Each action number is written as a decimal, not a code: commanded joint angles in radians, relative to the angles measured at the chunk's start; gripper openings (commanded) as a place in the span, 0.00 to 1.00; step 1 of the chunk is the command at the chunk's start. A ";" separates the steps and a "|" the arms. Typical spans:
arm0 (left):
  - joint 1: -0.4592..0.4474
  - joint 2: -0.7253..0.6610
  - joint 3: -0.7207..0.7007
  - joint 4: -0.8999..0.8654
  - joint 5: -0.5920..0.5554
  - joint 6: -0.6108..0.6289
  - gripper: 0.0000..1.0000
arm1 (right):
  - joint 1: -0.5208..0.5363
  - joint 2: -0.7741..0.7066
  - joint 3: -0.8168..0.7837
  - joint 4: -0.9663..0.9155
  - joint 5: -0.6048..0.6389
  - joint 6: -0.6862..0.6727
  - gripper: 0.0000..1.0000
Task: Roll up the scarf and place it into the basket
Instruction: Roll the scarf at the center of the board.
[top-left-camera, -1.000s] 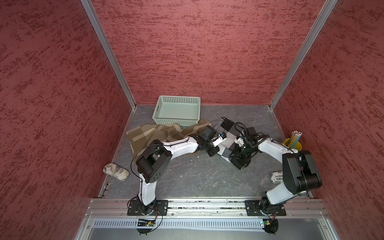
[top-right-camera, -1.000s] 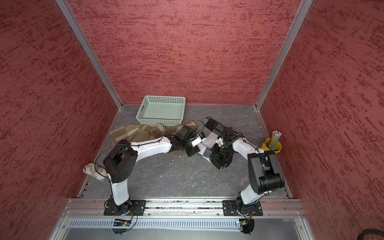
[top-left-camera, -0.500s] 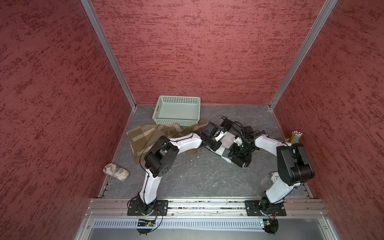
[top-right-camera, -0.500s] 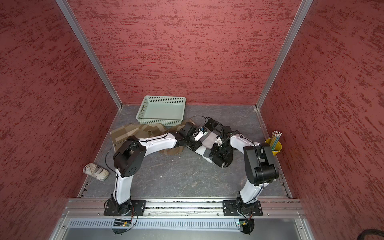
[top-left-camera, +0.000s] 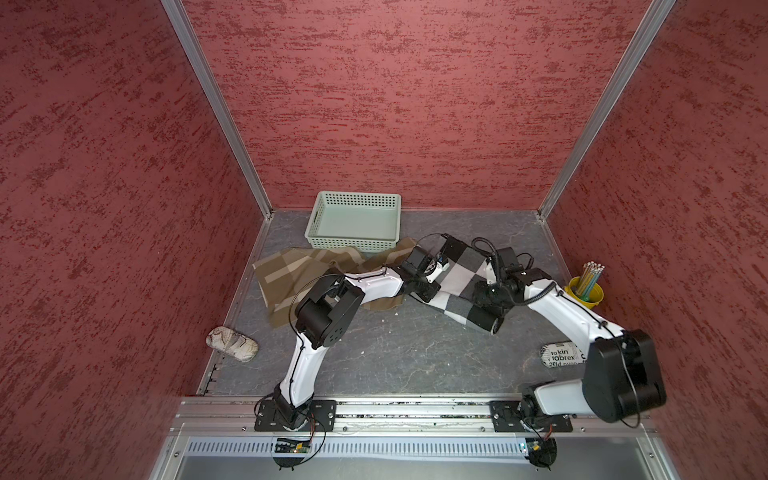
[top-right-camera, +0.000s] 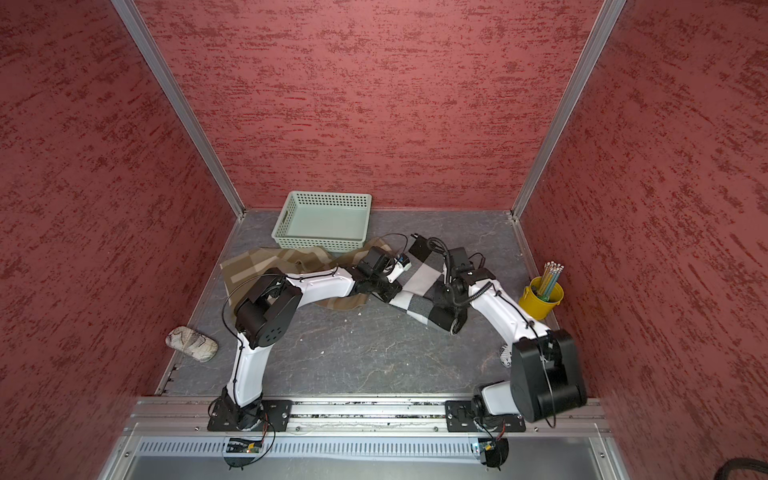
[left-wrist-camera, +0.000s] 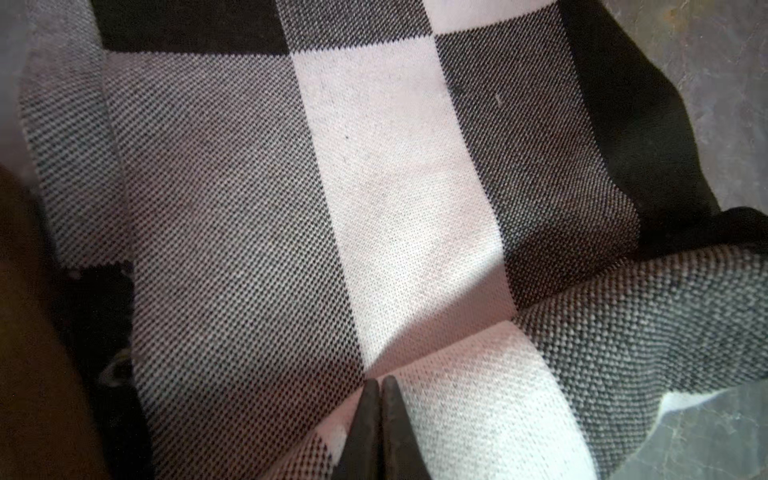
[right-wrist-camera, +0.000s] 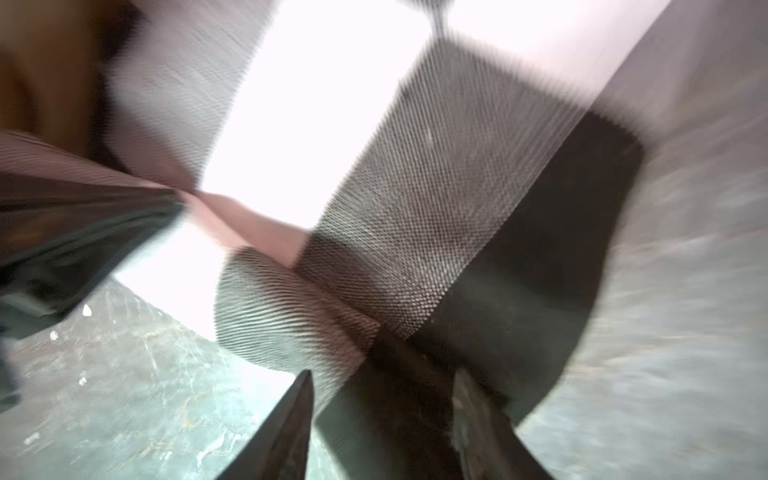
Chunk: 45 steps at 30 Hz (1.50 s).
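The scarf (top-left-camera: 461, 274) is black, white and grey checked and lies right of the table's middle in both top views, its near end wound into a roll (top-left-camera: 478, 313). My left gripper (left-wrist-camera: 380, 384) is shut, its tips pressing on the white fabric at the crease where roll meets flat scarf (left-wrist-camera: 399, 166). My right gripper (right-wrist-camera: 382, 374) is open, its fingers either side of the roll's dark end (right-wrist-camera: 519, 311). That view is blurred. The pale mint-green basket (top-left-camera: 351, 244) stands empty at the back, its front wall touching a brown cloth.
A brown patterned cloth (top-left-camera: 291, 270) lies under my left arm, running up to the scarf. A yellow bucket of pencils (top-left-camera: 586, 291) stands at the right wall. A crumpled pale pouch (top-left-camera: 232, 344) lies at the left edge, a printed black-and-white pouch (top-left-camera: 561, 354) near my right arm.
My right gripper's jaws have spread apart around the roll's end. My left gripper's jaws have come together on the fabric. The left arm's elbow has swung a little to the right.
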 joint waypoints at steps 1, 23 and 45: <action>-0.001 0.049 0.025 0.001 0.031 -0.006 0.08 | 0.141 -0.062 -0.048 0.044 0.223 -0.012 0.60; 0.046 0.106 0.163 -0.078 0.191 -0.047 0.09 | 0.352 0.307 -0.069 0.172 0.292 -0.043 0.88; 0.166 -0.179 0.118 -0.160 0.020 -0.212 0.52 | 0.301 0.273 -0.174 0.033 0.143 0.258 0.78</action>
